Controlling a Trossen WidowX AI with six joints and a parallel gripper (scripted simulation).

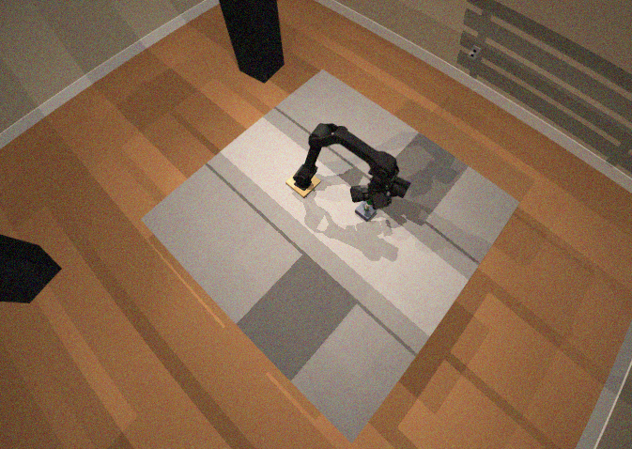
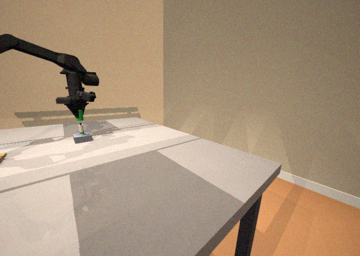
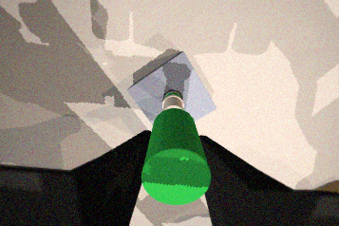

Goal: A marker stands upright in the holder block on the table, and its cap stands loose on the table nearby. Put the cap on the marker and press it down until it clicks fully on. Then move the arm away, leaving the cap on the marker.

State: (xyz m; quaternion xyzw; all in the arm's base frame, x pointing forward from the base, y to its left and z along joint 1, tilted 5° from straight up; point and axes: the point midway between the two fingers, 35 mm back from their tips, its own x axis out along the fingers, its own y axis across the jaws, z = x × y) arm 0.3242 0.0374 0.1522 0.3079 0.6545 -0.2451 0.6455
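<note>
Your claw [image 2: 79,115] [image 3: 174,140] grips the green cap [image 2: 79,114] [image 3: 176,157] upright (long axis vertical), pointing down at six o'clock above the marker [image 2: 81,129] [image 3: 173,102].

Exterior view: black arm [image 2: 33,51] cut off at 9 o'clock, as is its yellow base plate [image 2: 1,157]. Wrist view: green cap [image 3: 176,157] hides the marker's [image 3: 173,102] near part toward 6 o'clock. Top view: marker and cap too small to separate.
</note>
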